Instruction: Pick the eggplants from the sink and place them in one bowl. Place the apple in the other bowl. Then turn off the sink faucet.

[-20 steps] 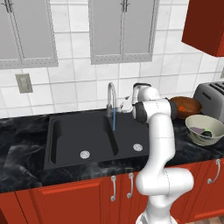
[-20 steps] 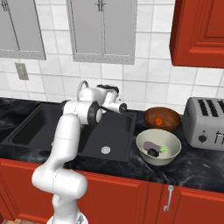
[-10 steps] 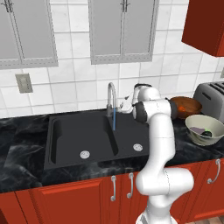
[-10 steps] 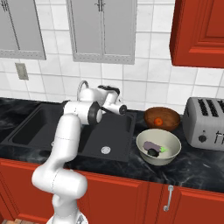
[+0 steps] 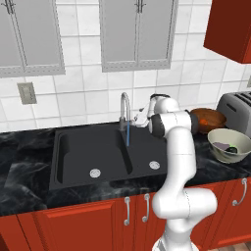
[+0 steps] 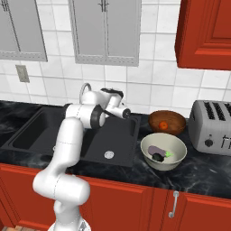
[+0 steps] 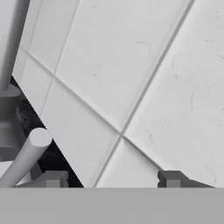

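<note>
We're tight to the tiled wall [image 7: 131, 78], our gripper [image 7: 109, 178] with jaws apart just beside the sink faucet [image 5: 124, 109], whose lever [image 7: 24, 157] sits at one fingertip. Water runs into the black sink [image 5: 93, 152]. Both eggplants [image 6: 158, 153] lie in the pale bowl [image 6: 163, 151]; the apple [image 6: 164, 125] sits in the brown bowl [image 6: 167, 122].

A home kitchen: black sink [image 5: 93, 152], tiled wall [image 5: 88, 98], red cabinets [image 6: 205, 31], toaster [image 6: 211, 127]

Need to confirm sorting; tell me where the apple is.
In the right base view the apple lies in the reddish-brown bowl, behind the pale bowl, left of the toaster.
</note>
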Controlling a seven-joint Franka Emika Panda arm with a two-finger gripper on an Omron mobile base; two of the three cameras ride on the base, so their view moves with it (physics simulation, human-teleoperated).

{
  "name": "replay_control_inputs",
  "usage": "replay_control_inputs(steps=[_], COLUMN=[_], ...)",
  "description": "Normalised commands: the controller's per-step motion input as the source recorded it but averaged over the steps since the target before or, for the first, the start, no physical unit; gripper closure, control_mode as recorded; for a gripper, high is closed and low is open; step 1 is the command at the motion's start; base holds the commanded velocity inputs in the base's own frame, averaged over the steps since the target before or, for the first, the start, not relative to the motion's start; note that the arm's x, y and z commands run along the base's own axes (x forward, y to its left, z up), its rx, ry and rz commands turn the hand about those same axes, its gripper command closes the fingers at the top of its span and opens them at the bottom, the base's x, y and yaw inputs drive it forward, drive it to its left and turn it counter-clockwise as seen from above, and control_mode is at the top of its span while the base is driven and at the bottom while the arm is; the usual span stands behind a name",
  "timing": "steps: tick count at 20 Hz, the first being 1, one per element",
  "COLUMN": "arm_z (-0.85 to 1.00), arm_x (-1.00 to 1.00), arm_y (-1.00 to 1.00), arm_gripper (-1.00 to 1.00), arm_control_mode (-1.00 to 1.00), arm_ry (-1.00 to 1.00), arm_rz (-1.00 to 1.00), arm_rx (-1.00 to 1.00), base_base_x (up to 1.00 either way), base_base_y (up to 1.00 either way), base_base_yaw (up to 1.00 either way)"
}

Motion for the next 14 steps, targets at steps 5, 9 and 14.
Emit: replay_control_inputs(steps=[5,9,14], arm_z=[1.00,1.00,1.00], arm_x=[0.51,0.59,0.83], arm_y=[0.16,0.20,0.18], arm_gripper=[-1.00,-1.00,-1.00], arm_control_mode=[-1.00,-1.00,-1.00], arm_ry=[0.11,0.12,0.03], arm_rz=[0.00,0.00,0.00], arm_rx=[0.00,0.00,0.00], base_base_x=[0.00,0.00,0.00], base_base_y=[0.00,0.00,0.00], base_base_yaw=[0.00,0.00,0.00])
